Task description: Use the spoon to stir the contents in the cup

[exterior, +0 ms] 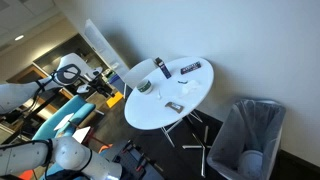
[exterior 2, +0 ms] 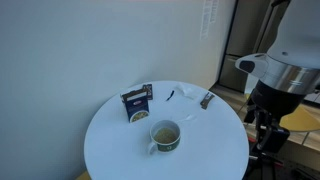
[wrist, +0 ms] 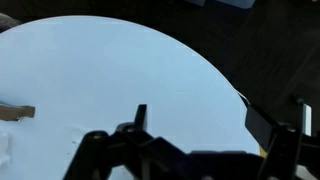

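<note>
The small pale grey-green cup shows in both exterior views (exterior: 146,87) (exterior 2: 165,135). It stands on the round white table (exterior: 200,90) (exterior 2: 110,140), near the edge facing the arm. A thin spoon-like item (exterior 2: 171,96) lies further back, beyond the cup; it is too small to make out well. My gripper (exterior: 108,94) (exterior 2: 262,128) hangs beside the table's edge, apart from the cup and the spoon. In the wrist view the gripper (wrist: 205,120) is open and empty over the table's rim. The cup is out of the wrist view.
A taller dark container (exterior: 160,67) (exterior 2: 137,102) stands behind the cup. A dark flat bar (exterior: 190,68) (exterior 2: 205,99) and a small packet (exterior: 172,105) lie on the table. A grey bin (exterior: 250,135) stands on the floor beside it. A brown scrap (wrist: 15,112) lies on the table.
</note>
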Controlling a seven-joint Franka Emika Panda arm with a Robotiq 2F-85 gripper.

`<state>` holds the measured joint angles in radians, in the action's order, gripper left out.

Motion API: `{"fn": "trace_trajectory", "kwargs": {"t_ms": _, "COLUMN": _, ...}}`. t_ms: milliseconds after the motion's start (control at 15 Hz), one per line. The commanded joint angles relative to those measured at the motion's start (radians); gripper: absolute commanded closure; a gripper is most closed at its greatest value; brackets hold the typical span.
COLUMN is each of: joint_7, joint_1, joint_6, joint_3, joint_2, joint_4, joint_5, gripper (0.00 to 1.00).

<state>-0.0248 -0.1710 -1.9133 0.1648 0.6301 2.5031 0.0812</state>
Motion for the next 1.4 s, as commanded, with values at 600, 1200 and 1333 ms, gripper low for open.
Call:
{"fn": "trace_trajectory", "kwargs": {"t_ms": 600, "joint_7": 0.068, "joint_1": 0.014, "joint_6": 0.005, "joint_3": -0.03, "joint_2": -0.029, "joint_4": -0.033, "joint_5": -0.067, "gripper": 0.0}}
{"fn": "trace_trajectory", "kwargs": {"t_ms": 1200, "joint_7": 0.623, "joint_1": 0.046, "joint_6": -0.146, "joint_3": -0.283, "joint_2": -0.237, "joint_4": -0.119, "joint_5": -0.238, "gripper": 0.0}}
{"fn": "trace_trajectory", "kwargs": {"t_ms": 1333, "joint_7": 0.754, "joint_1": 0.042, "joint_6": -0.181, "joint_3": -0.338, "joint_2": -0.298, "joint_4": -0.149, "joint_5": -0.175, "gripper": 0.0}}
